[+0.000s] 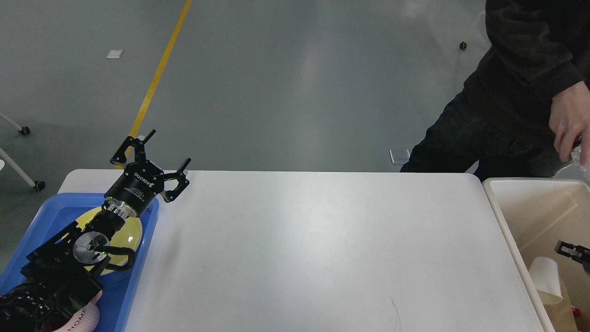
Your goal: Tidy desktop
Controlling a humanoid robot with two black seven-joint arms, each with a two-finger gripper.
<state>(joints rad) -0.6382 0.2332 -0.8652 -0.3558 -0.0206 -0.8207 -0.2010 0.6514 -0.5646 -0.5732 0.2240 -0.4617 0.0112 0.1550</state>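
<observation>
The desktop (pixel 322 240) is a broad white table top with rounded corners, and nothing lies on its middle. My left gripper (pixel 169 147) hovers over its far left corner, just beyond the blue tray, open with nothing between its fingers. Only a small black tip of my right gripper (pixel 573 251) shows at the right edge, inside the beige bin (pixel 502 216). Its fingers cannot be told apart. A white cup-like piece (pixel 545 279) lies in the bin just below and left of that tip; whether they touch is unclear.
A blue tray (pixel 145 249) at the left holds a yellow plate (pixel 126 233) and a pink item marked HOME (pixel 85 318) under my left arm. A person in dark clothes (pixel 507 92) stands at the far right corner, one hand (pixel 569 122) above the bin.
</observation>
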